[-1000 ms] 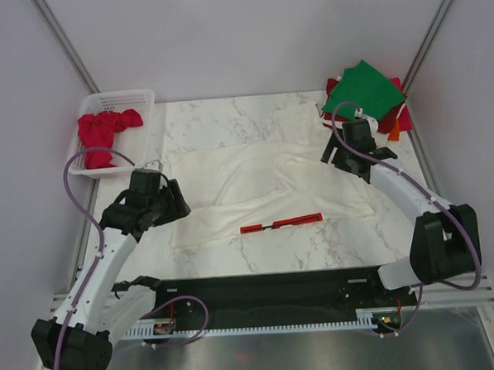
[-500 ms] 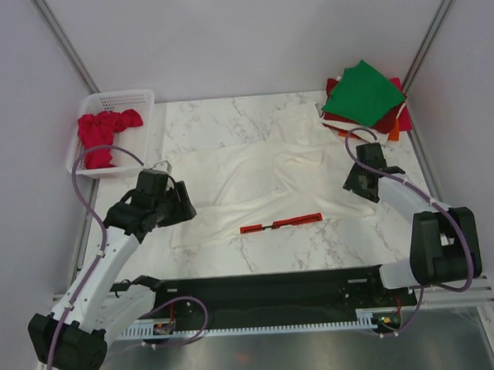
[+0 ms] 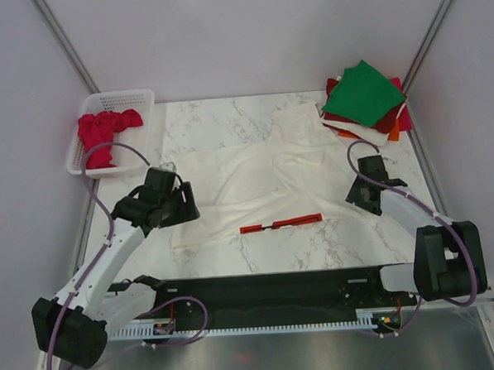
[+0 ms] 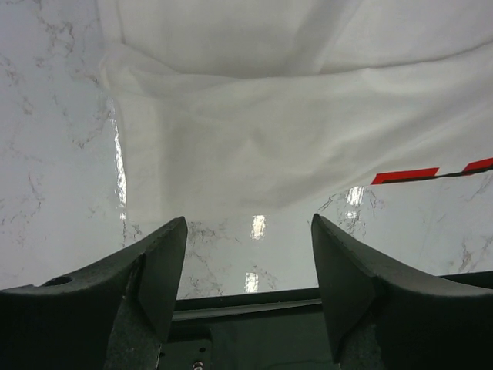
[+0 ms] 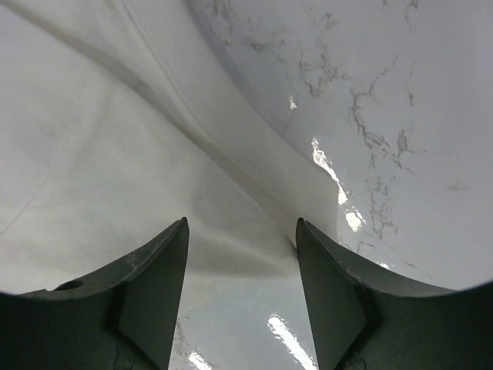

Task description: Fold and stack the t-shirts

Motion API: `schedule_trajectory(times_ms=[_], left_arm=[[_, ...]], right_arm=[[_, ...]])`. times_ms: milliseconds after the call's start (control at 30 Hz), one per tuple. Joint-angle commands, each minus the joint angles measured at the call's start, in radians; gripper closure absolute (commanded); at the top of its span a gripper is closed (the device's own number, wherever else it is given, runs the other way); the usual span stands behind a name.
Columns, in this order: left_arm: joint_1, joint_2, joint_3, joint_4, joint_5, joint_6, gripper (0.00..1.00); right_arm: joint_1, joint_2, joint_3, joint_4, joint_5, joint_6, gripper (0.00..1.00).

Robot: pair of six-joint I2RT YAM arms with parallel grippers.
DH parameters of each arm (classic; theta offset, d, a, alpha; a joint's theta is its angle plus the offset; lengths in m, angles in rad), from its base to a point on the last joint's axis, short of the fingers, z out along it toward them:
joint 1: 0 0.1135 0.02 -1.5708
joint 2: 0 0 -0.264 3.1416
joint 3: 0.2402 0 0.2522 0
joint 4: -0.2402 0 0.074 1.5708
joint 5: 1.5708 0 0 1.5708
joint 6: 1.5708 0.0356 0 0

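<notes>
Right tool (image 3: 357, 201) nearer; cream-white t-shirt (image 3: 263, 180) rumpled, outspread.

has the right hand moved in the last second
Yes. In the top view the right hand has pulled back toward the bottom of the frame, away from the folded green cloth it was beside.

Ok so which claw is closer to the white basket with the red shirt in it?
Left. The left claw hovers over the left edge of the cream shirt, close in front of the basket. The right claw is across the table at that shirt's right edge.
</notes>
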State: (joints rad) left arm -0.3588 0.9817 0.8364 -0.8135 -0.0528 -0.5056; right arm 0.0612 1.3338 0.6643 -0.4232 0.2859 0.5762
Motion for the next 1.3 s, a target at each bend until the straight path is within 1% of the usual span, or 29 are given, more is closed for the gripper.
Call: schedule_trajectory(times_ms=[0, 67, 167, 200, 267, 300, 333, 367, 467, 500, 533, 667, 733, 767, 867, 900, 967, 1000, 1033, 1133, 1167, 1233, 1267], left_arm=[[-0.014, 0.064, 0.016, -0.013, -0.036, -0.039, 0.26], [-0.015, 0.115, 0.018, -0.019, -0.032, -0.076, 0.26], [-0.022, 0.179, 0.003, -0.019, -0.036, -0.132, 0.27], [-0.025, 0.193, -0.005, -0.016, -0.039, -0.148, 0.28], [-0.029, 0.224, -0.02, -0.012, -0.051, -0.201, 0.28], [-0.04, 0.23, -0.042, -0.006, -0.059, -0.232, 0.28], [-0.046, 0.236, -0.052, 0.008, -0.071, -0.247, 0.28], [-0.054, 0.242, -0.063, 0.016, -0.085, -0.26, 0.28], [-0.054, 0.255, -0.098, 0.046, -0.102, -0.295, 0.28], [-0.054, 0.261, -0.115, 0.053, -0.11, -0.307, 0.28], [-0.054, 0.261, -0.123, 0.057, -0.114, -0.315, 0.28], [-0.054, 0.264, -0.171, 0.103, -0.145, -0.343, 0.33], [-0.054, 0.271, -0.197, 0.125, -0.151, -0.349, 0.38], [-0.054, 0.276, -0.206, 0.141, -0.16, -0.35, 0.44], [-0.054, 0.293, -0.201, 0.155, -0.205, -0.347, 0.6], [-0.054, 0.296, -0.197, 0.16, -0.223, -0.349, 0.69], [-0.054, 0.302, -0.192, 0.168, -0.262, -0.35, 0.83], [-0.054, 0.304, -0.192, 0.172, -0.266, -0.35, 0.94], [-0.054, 0.305, -0.191, 0.183, -0.269, -0.349, 0.97], [-0.054, 0.293, -0.18, 0.185, -0.275, -0.34, 0.98], [-0.049, 0.284, -0.183, 0.182, -0.292, -0.338, 0.98], [-0.034, 0.23, -0.195, 0.171, -0.297, -0.34, 0.98], [-0.022, 0.209, -0.203, 0.165, -0.291, -0.343, 0.98]], right_arm=[[-0.006, -0.074, -0.017, -0.011, -0.016, 0.033, 0.34], [-0.004, -0.076, -0.035, -0.011, -0.034, 0.043, 0.36], [-0.004, -0.096, -0.06, 0.003, -0.076, 0.051, 0.47], [-0.004, -0.103, -0.066, 0.011, -0.089, 0.051, 0.53], [-0.004, -0.101, -0.068, 0.011, -0.111, 0.042, 0.58], [-0.003, -0.096, -0.066, 0.009, -0.12, 0.04, 0.65], [-0.006, -0.1, -0.071, 0.009, -0.149, 0.039, 0.69], [-0.003, -0.102, -0.074, 0.011, -0.16, 0.039, 0.79], [-0.003, -0.125, -0.081, 0.012, -0.183, 0.036, 0.9], [-0.004, -0.14, -0.081, 0.006, -0.185, 0.037, 0.98], [-0.004, -0.151, -0.08, -0.002, -0.185, 0.036, 1.0], [-0.004, -0.212, -0.062, -0.044, -0.165, 0.04, 1.0], [-0.004, -0.255, -0.045, -0.08, -0.14, 0.045, 1.0], [-0.004, -0.283, -0.032, -0.103, -0.119, 0.044, 1.0], [-0.012, -0.309, -0.019, -0.129, -0.125, 0.053, 1.0], [-0.012, -0.323, -0.012, -0.141, -0.131, 0.059, 1.0], [-0.014, -0.338, -0.011, -0.149, -0.134, 0.066, 1.0], [-0.018, -0.343, -0.008, -0.149, -0.133, 0.07, 1.0], [-0.02, -0.346, -0.008, -0.15, -0.128, 0.073, 1.0], [-0.058, -0.351, -0.005, -0.155, -0.131, 0.076, 1.0], [-0.13, -0.352, -0.008, -0.158, -0.142, 0.077, 1.0], [-0.213, -0.364, -0.025, -0.157, -0.191, 0.06, 1.0], [-0.297, -0.369, -0.035, -0.157, -0.252, 0.054, 1.0]])
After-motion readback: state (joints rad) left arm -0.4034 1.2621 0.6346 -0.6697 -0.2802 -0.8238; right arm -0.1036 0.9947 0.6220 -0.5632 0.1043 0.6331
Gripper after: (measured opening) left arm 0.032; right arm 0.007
